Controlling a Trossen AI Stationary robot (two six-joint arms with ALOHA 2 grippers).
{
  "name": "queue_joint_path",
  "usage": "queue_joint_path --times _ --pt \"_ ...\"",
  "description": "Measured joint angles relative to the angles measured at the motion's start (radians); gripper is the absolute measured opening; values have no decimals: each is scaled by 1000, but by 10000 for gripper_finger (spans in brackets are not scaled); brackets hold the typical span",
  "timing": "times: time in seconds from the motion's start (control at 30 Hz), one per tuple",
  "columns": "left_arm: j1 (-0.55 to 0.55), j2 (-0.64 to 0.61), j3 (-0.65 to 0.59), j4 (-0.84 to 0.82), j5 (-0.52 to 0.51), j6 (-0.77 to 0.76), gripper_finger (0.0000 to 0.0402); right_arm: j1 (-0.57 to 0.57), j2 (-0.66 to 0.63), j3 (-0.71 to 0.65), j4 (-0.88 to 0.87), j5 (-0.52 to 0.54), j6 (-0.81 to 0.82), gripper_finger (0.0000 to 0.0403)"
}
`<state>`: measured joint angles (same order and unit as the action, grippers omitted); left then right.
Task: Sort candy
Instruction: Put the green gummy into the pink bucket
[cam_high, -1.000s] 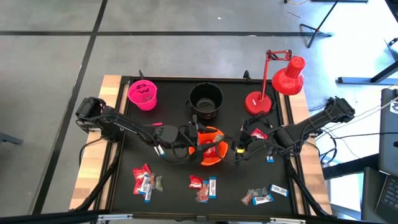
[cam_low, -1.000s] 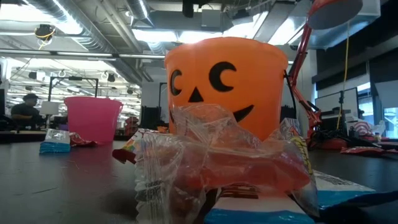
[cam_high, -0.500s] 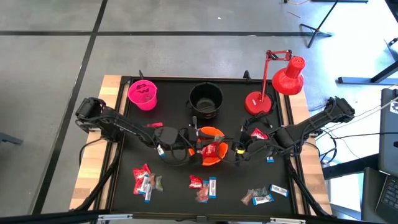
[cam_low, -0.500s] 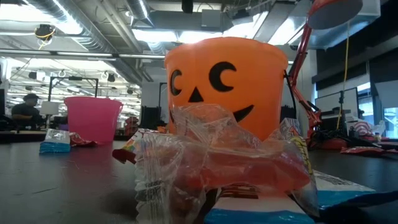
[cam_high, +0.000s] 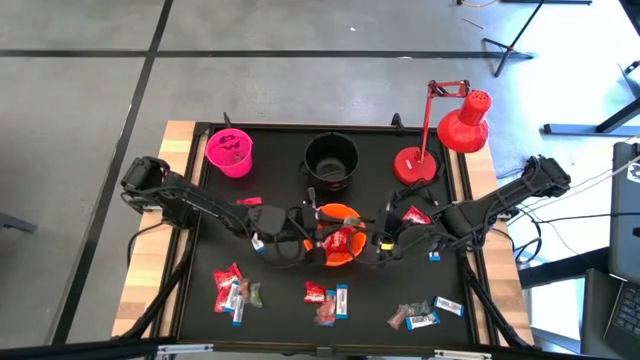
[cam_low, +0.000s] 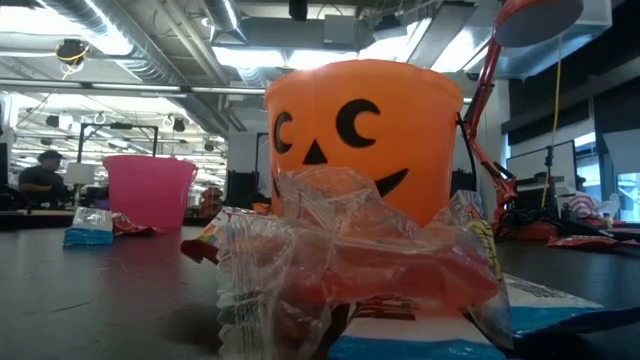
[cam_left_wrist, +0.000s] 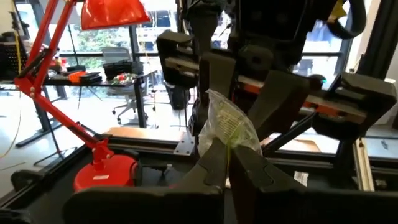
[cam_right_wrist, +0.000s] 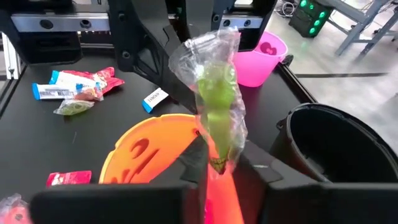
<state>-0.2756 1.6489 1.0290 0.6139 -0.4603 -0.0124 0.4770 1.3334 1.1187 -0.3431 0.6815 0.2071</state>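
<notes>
Arms reach inward from both table edges, meeting over the orange pumpkin bucket (cam_high: 338, 237) at table centre. Left gripper (cam_left_wrist: 229, 163) fingers clamped on a clear-wrapped green candy (cam_left_wrist: 228, 126); right gripper (cam_right_wrist: 219, 163) fingers pinch the same candy's other end. More candy lies along the near edge; a few pieces lie in the table's middle strip.
</notes>
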Motion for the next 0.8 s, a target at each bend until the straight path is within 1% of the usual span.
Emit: queue_joint_path --times 0.1,0.2,0.27,0.37,0.4,0.47,0.53,0.6,0.67,0.8 --pt "-9 -14 0 -52 -30 9 1 1 -7 0 -2 0 -4 113" --pt "-27 -48 0 -150 -99 14 1 2 -23 0 -11 -5 -3 147" --pt "-43 -79 0 -206 -160 16 1 2 -28 1 -6 -11 -3 164" --pt "-72 -136 0 -294 -251 16 1 1 -30 1 -13 -10 -2 180" --pt "-84 -159 0 -337 -291 16 1 1 -31 1 -14 -5 -2 182" --pt "-111 -205 0 -438 -408 -8 1 1 -31 1 -21 5 -2 183" --pt "-135 -265 0 -588 -556 -68 1 0 -31 1 -26 7 0 182" --pt "-152 -333 0 -759 -665 -164 1 0 -31 1 -26 7 2 179" --pt "-154 -411 0 -931 -698 -289 1 0 -31 1 -26 7 3 178" --pt "-126 -556 0 -1233 -673 -507 0 1 -31 1 -21 -12 4 178"
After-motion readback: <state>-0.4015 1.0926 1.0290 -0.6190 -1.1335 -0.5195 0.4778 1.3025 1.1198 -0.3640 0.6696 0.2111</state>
